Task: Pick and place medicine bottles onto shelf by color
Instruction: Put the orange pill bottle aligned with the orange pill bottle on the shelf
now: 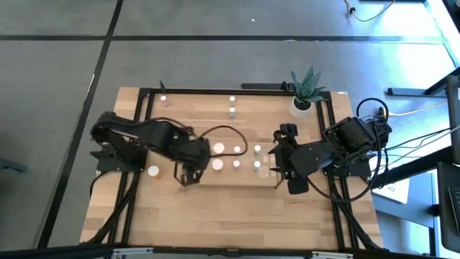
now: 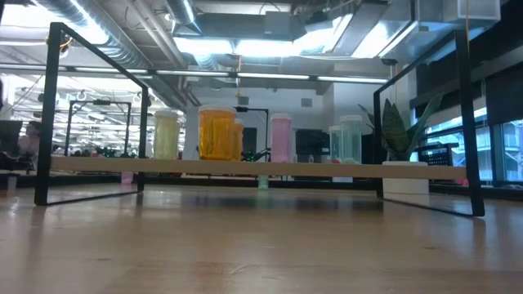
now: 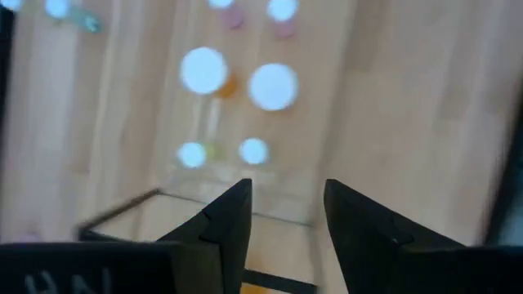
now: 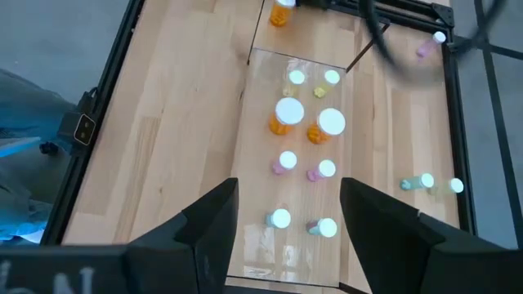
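1. Bare tabletop [image 2: 261,245] filled the low view's foreground; beyond it the shelf [image 2: 245,167] ran across the picture, its board carrying a yellow bottle [image 2: 166,135], a large orange bottle [image 2: 216,133], a pink bottle [image 2: 280,138] and pale green bottles [image 2: 347,140].
2. No arm showed in the low view.
3. From above, the left gripper [image 1: 188,175] hovered at the shelf's left end with its fingers apart and nothing between them.
4. The right gripper [image 1: 277,171] hung over the shelf's right end, fingers partly open and likewise empty.
5. White caps dotted the shelf between the grippers; the board itself [image 4: 290,155] was hard to trace from above.
6. An orange-bodied bottle [image 1: 154,171] stood on the table left of the shelf, beside the left arm.
7. A pink bottle [image 1: 164,100] and two greenish ones [image 1: 232,105] stood near the far edge.
8. The left wrist view was blurred; the caps there were probably the shelf's.
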You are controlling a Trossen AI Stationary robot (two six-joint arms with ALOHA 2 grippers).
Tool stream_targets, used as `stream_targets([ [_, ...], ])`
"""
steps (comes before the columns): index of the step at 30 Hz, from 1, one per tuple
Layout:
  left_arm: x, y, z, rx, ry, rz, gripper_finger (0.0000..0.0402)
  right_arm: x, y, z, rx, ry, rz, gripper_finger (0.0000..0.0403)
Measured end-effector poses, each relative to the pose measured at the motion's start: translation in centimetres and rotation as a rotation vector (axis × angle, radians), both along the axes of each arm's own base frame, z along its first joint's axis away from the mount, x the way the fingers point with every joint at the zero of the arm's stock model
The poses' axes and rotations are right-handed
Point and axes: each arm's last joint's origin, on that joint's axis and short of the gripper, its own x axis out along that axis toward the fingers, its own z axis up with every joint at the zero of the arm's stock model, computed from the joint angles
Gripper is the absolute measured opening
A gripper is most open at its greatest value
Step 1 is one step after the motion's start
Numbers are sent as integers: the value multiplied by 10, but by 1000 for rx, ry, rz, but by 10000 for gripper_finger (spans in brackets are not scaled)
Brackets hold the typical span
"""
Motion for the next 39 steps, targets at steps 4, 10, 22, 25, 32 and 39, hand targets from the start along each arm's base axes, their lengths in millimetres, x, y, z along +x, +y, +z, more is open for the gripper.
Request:
stream_targets([
  [4, -22, -21, 12, -65, -62, 23, 147, 0, 0, 0, 0, 0, 1, 217],
  [10, -45, -47, 20, -143, -107, 81, 147, 0, 0, 0, 4, 0, -2, 217],
  [22, -86, -78, 0, -231, -29, 209, 147, -2, 5, 0, 19, 0, -2, 217],
  [25, -104, -75, -12, -244, 26, 250, 147, -3, 6, 0, 18, 0, 2, 217],
  [32, -142, -65, -36, -198, 76, 227, 147, -4, 8, 0, 51, 23, 50, 217],
  [39, -159, -64, -69, -93, 154, 162, 147, -4, 10, 0, 76, 34, 95, 217],
])
